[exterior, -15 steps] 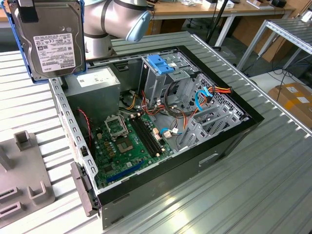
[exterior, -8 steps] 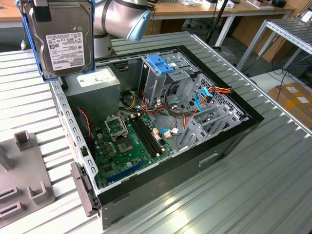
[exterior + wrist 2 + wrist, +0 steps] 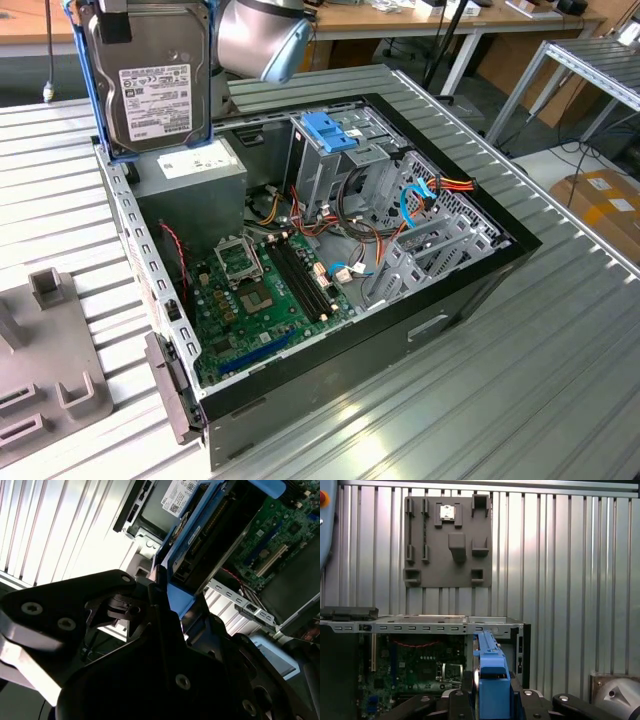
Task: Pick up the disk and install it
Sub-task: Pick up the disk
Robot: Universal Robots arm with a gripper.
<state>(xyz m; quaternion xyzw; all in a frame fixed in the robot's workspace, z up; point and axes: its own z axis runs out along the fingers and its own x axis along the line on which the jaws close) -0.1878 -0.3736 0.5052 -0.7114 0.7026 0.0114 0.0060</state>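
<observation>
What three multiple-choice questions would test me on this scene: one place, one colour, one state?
1. Where is the disk? A. in the air over the computer case B. lying flat inside it C. in a person's hand
2. What colour edges the disk? A. red B. blue C. yellow
3. How is the pincer? A. open, empty B. shut on the disk C. shut on a cup
1 A: it hangs above the case's corner. 2 B: blue rails line its sides. 3 B: it clamps the disk's blue edge in the first wrist view.
</observation>
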